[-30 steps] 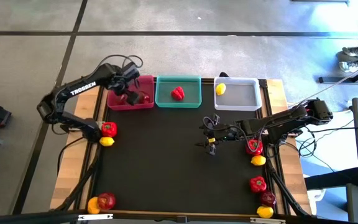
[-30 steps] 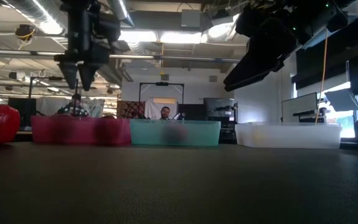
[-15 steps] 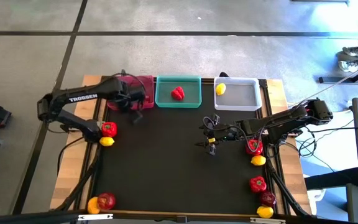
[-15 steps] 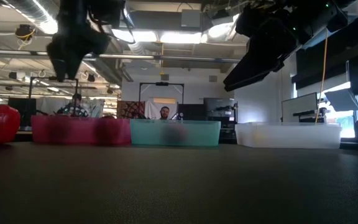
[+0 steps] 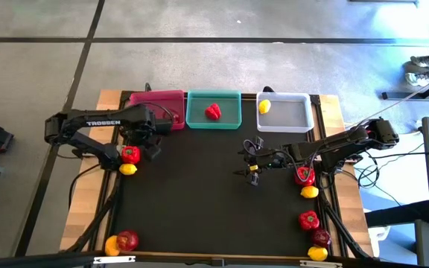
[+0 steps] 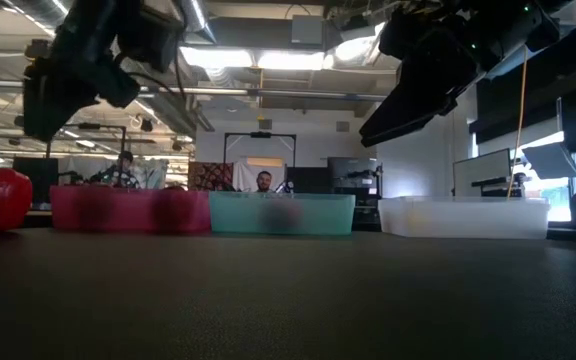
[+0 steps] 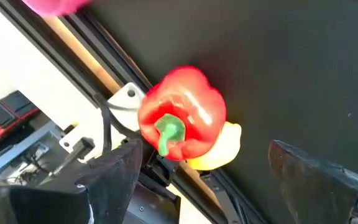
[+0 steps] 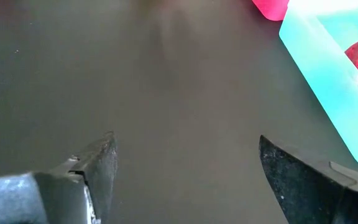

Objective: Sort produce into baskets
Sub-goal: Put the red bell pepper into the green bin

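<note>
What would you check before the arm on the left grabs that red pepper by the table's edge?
1. Left gripper open and empty: ok.
2. Red pepper lined up ahead between the fingers: ok.
3. Pepper free of neighbours: not ok, a lemon sits touching or tucked just behind it.
4. Teal basket has room: ok, only one pepper inside.
5. Right gripper out of the way: ok, open over mid-table.
6. Gripper low enough to close: cannot tell.
</note>
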`<state>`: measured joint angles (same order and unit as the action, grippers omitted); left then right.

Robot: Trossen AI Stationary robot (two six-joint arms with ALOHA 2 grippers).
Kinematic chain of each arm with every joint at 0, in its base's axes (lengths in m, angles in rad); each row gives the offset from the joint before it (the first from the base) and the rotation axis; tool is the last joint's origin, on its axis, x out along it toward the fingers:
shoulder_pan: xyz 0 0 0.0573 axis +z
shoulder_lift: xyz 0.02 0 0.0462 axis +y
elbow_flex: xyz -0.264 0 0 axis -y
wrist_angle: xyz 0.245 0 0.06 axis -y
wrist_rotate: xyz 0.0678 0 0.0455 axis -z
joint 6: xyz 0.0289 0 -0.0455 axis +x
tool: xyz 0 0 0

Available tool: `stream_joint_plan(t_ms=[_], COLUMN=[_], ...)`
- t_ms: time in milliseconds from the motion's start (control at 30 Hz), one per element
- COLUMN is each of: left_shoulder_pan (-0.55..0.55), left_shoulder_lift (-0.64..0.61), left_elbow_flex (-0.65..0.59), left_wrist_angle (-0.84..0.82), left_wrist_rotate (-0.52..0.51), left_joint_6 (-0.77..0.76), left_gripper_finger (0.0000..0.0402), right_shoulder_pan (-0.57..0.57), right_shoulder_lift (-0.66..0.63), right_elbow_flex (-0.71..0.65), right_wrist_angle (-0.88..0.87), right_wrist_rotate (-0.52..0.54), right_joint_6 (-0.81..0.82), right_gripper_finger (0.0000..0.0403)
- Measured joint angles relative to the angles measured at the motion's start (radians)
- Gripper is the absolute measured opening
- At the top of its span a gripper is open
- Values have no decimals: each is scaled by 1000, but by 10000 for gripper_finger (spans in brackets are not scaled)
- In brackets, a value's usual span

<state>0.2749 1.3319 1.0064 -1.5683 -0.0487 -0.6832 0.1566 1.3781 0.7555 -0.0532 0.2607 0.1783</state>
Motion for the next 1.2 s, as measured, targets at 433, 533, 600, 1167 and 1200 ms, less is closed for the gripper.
stream_joint_plan(t_ms=[433, 533, 600, 1167, 1200], left_shoulder_pan=[39, 50, 55, 55, 55], left_shoulder_lift=[0, 0, 0, 20, 26], left_elbow_flex=[-87, -107, -120, -136, -136], left_wrist_angle=[15, 4, 6, 9, 10], left_wrist_rotate=[28, 28, 28, 22, 22], left_joint_6=[50, 57, 58, 115, 123], left_gripper_finger=[343, 343, 343, 321, 313], right_shoulder_pan=[0, 0, 0, 0, 0], right_shoulder_lift=[0, 0, 0, 0, 0], right_elbow_flex=[0, 0, 0, 0, 0], right_wrist_angle=[1, 6, 8, 8, 8], right_wrist_rotate=[-122, -101, -95, -94, -94], right_joint_6=[-4, -4, -3, -4, -4], right_gripper_finger=[324, 324, 324, 324, 324])
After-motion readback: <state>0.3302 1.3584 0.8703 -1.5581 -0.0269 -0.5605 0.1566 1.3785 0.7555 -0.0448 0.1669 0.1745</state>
